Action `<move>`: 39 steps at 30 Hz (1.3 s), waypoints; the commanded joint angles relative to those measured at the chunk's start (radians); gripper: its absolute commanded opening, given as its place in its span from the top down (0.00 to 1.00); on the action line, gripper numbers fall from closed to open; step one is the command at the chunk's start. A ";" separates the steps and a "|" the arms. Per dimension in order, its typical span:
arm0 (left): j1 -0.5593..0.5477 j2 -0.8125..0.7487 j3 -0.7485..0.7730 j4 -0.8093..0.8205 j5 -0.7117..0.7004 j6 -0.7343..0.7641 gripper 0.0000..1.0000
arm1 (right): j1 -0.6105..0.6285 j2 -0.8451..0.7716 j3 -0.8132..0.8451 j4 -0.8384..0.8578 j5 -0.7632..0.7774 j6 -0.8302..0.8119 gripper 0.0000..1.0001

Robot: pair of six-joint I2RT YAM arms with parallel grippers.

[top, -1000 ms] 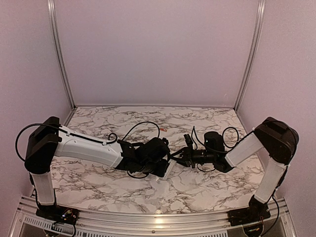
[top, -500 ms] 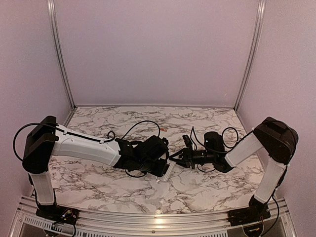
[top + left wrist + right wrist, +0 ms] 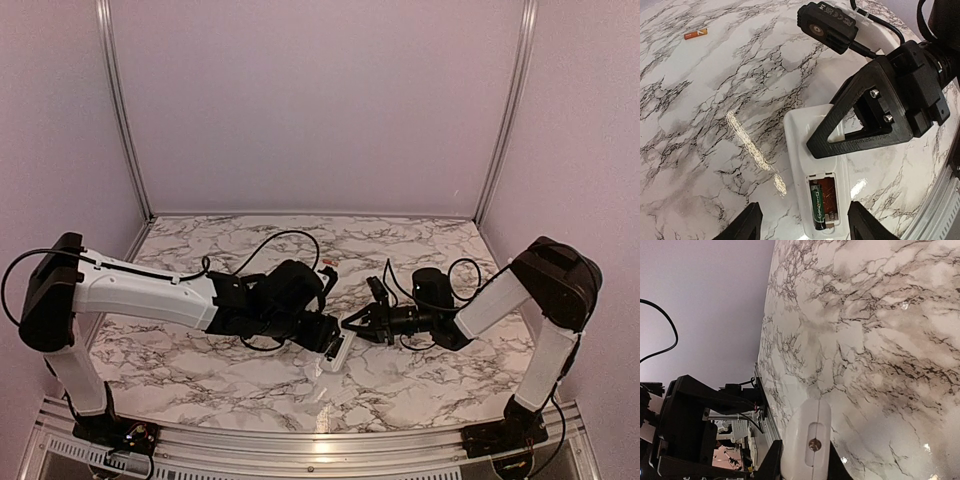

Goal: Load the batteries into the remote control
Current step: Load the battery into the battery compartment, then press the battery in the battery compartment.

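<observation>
Since a second ago the left arm has stretched out flatter and higher over the table, and the left gripper (image 3: 807, 224) has spread its jaws; they now stand apart and empty, hovering over the near end of the remote (image 3: 797, 160).

The remote is held back-up above the table in the middle, its cover off. One battery (image 3: 816, 204) sits in the left slot of the recess; the slot beside it looks empty. The spare battery (image 3: 695, 34) lies well apart, toward the back of the table.

The right gripper (image 3: 807, 456) is clamped on the far end of the remote, one black finger lying across its back.

The risk, as I judge it, is that the remote is pinned at one end only. A nudge from the left fingers could swing it or shake the seated battery loose, and the spare could roll when grasped.

The table (image 3: 420, 240) is glossy marble-patterned, framed by plain lilac walls and metal posts.
</observation>
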 commanded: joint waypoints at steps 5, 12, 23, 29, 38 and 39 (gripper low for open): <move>0.007 -0.254 -0.203 0.176 0.078 0.337 0.36 | -0.005 -0.004 0.018 -0.017 -0.080 -0.045 1.00; 0.003 -0.344 -0.386 0.301 0.228 0.605 0.40 | -0.003 -0.035 0.041 -0.115 -0.129 -0.123 1.00; -0.048 -0.335 -0.507 0.493 0.307 0.755 0.43 | 0.008 -0.052 0.072 -0.179 -0.193 -0.166 1.00; -0.115 -0.307 -0.487 0.471 0.235 0.916 0.54 | 0.020 -0.043 0.087 -0.220 -0.210 -0.188 1.00; -0.149 -0.202 -0.419 0.432 0.191 1.026 0.65 | 0.029 -0.027 0.106 -0.278 -0.224 -0.232 1.00; -0.152 -0.190 -0.409 0.425 0.191 1.029 0.66 | 0.030 -0.025 0.104 -0.279 -0.225 -0.232 1.00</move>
